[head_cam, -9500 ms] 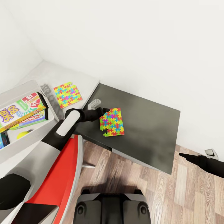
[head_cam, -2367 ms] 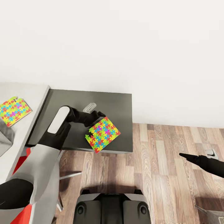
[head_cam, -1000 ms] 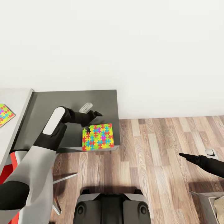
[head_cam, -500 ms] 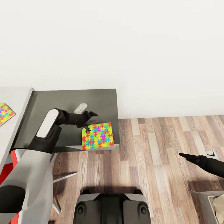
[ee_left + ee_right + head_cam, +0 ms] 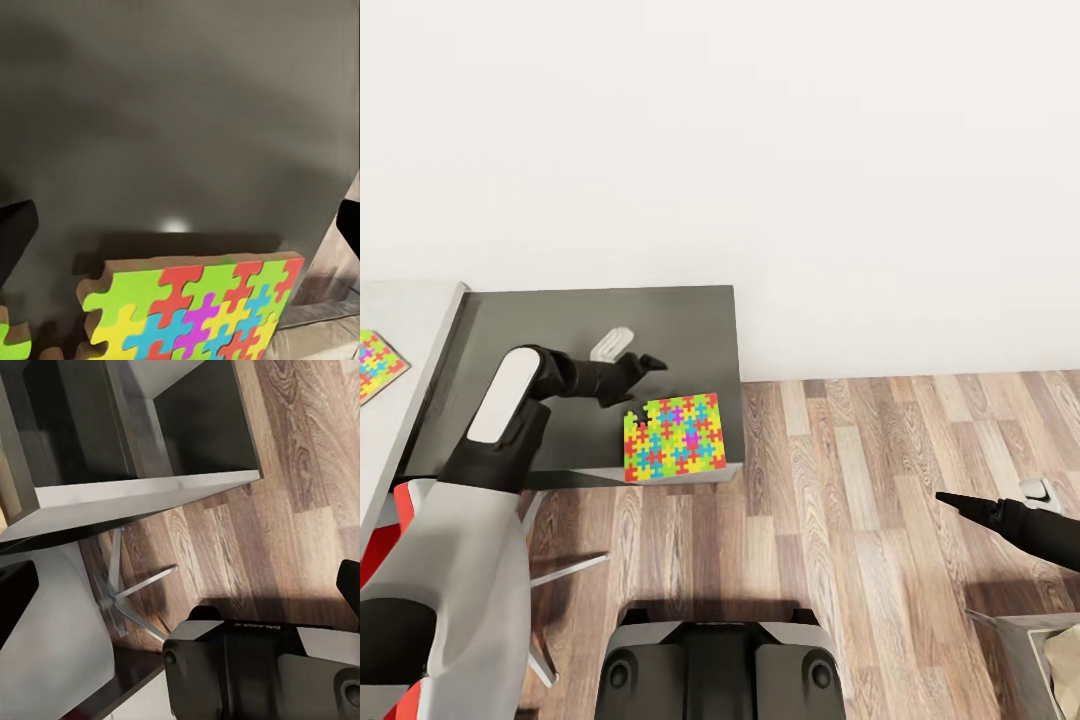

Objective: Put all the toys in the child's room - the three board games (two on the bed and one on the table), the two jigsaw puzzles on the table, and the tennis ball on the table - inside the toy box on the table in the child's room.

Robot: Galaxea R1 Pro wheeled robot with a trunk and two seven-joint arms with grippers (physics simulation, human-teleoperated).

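Observation:
One jigsaw puzzle (image 5: 675, 437) lies flat at the front right corner of the dark side table (image 5: 560, 320), its front edge at the table's edge. My left gripper (image 5: 646, 346) is open and empty, a short way behind and left of it. In the left wrist view the puzzle (image 5: 191, 307) sits just short of the open left gripper (image 5: 183, 229). A second jigsaw puzzle (image 5: 375, 365) rests on the pale desk at the far left. My right gripper (image 5: 988, 497) hangs open over the floor. The toy box, board games, tennis ball and bed are out of view.
A red chair (image 5: 380, 540) with a metal star base (image 5: 565, 572) stands by the desk. Wood-plank floor (image 5: 860, 500) stretches right of the side table, below a white wall. A grey bin corner (image 5: 1025, 650) shows at the bottom right. My base (image 5: 720, 660) is in front.
My left gripper has let go of the puzzle and drawn back to the left; the puzzle now lies still at the table corner. Before that, the view swung right, off the toy box.

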